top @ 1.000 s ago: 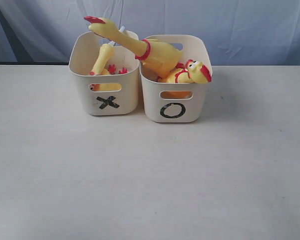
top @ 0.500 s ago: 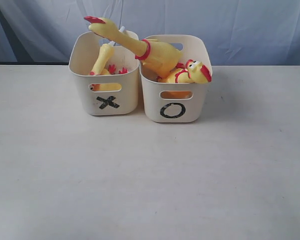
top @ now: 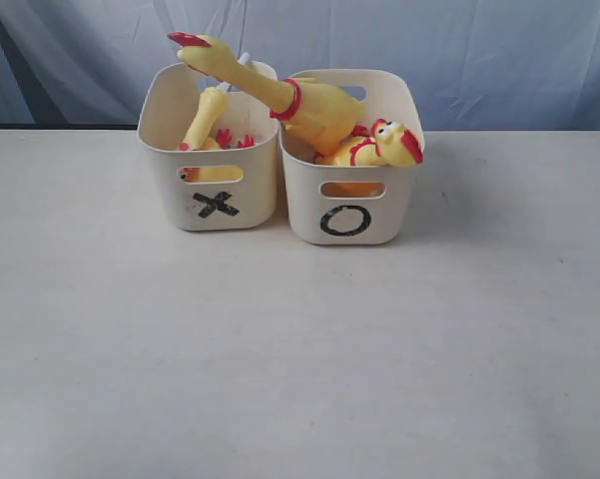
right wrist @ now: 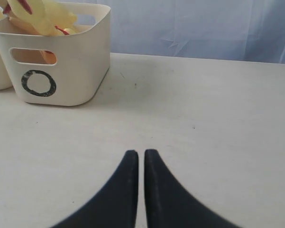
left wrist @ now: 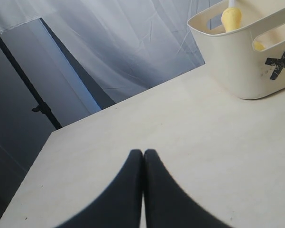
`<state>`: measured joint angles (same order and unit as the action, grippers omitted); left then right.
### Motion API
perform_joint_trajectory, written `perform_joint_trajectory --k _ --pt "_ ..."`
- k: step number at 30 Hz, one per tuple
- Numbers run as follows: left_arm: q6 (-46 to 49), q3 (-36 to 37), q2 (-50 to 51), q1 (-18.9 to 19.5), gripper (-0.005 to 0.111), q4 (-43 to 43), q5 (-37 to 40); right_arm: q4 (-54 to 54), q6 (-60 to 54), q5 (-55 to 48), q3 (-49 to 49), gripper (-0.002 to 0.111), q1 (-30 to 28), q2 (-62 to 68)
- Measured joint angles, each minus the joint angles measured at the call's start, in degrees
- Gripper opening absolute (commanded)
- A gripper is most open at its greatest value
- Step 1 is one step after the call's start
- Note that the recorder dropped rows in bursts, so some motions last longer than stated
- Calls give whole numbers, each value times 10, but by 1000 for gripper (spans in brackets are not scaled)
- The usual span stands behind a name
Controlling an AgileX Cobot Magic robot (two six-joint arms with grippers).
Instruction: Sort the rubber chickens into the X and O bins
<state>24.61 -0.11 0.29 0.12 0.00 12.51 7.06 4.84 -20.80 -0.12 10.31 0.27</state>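
Two cream bins stand side by side at the back of the table: the X bin [top: 212, 203] on the left, the O bin [top: 379, 205] on the right. A big rubber chicken [top: 280, 95] lies across both rims, head over the X bin. A smaller chicken [top: 389, 142] leans at the O bin's front right corner. Another chicken [top: 206, 120] stands inside the X bin. Neither arm shows in the exterior view. My left gripper [left wrist: 143, 153] is shut and empty over the bare table, the X bin [left wrist: 237, 52] off ahead. My right gripper [right wrist: 141, 153] is shut and empty, the O bin [right wrist: 80, 57] ahead.
A pale blue curtain [top: 499, 60] hangs behind the table [top: 300, 359]. In the left wrist view a dark stand pole [left wrist: 33, 95] rises beyond the table's edge.
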Motion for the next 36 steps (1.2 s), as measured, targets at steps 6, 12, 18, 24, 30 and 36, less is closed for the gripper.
perform_joint_trajectory --k 6,12,18,24,30,36 --pt "0 0 0 0 0 0 -1 0 0 0 0 6 2 0" --pt "0 0 0 0 0 0 -1 0 0 0 0 6 2 0" --pt "0 0 0 0 0 0 -1 0 0 0 0 6 2 0" --pt "-36 0 0 0 0 -11 -1 0 0 0 0 6 2 0" --pt "-50 0 0 0 0 -13 -1 0 0 0 0 6 2 0" --pt "-51 0 0 0 0 -13 -1 0 0 0 0 6 2 0"
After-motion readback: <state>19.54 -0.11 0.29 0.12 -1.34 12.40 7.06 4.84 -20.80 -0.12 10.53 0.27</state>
